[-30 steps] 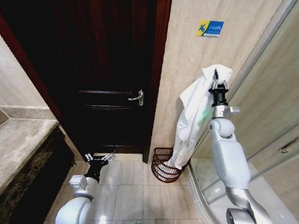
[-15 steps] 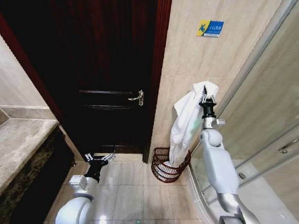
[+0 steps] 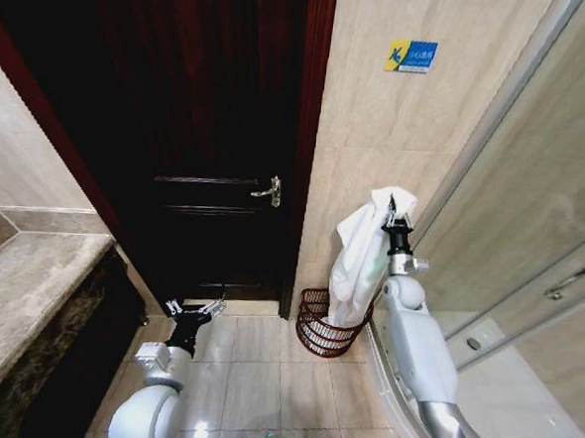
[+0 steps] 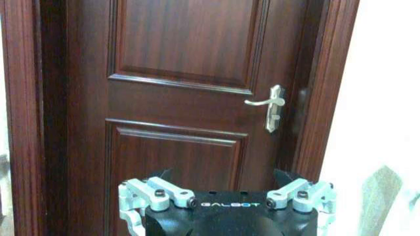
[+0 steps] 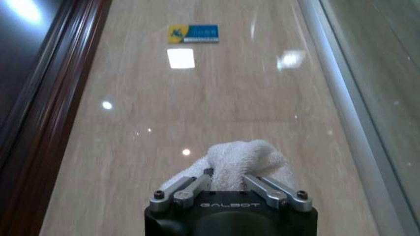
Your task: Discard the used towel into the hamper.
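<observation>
- The towel (image 3: 358, 253), white and bunched at its top, hangs from the right gripper (image 3: 393, 223), whose fingers are clamped on the upper fold; the cloth drapes down from the gripper on the side toward the door, and its lower end reaches into the mouth of the hamper.
- In the right wrist view the towel (image 5: 243, 162) bulges out just past the two metal fingers (image 5: 268, 186), which press in on it from both sides.
- The hamper (image 3: 328, 322), a reddish-brown openwork basket, stands on the tiled floor (image 3: 253, 371) below the right gripper, close against the beige wall, between the door frame and the shower's curved base.
- The right arm rises from low in the head view, its gripper pointing up, just beside the glass shower screen (image 3: 532, 194).
- A small blue sign (image 3: 411, 55) sits on the wall well above the right gripper; it also shows in the right wrist view (image 5: 193, 33).
- The left gripper (image 3: 196, 309) is low, well apart from the towel, pointing toward the dark wooden door (image 3: 209, 125); its fingers are spread wide with nothing between them.
- The left wrist view faces the door (image 4: 184, 98) and its silver lever handle (image 4: 270, 105).
- A stone counter (image 3: 20, 292) lies farther out beyond the left gripper.
</observation>
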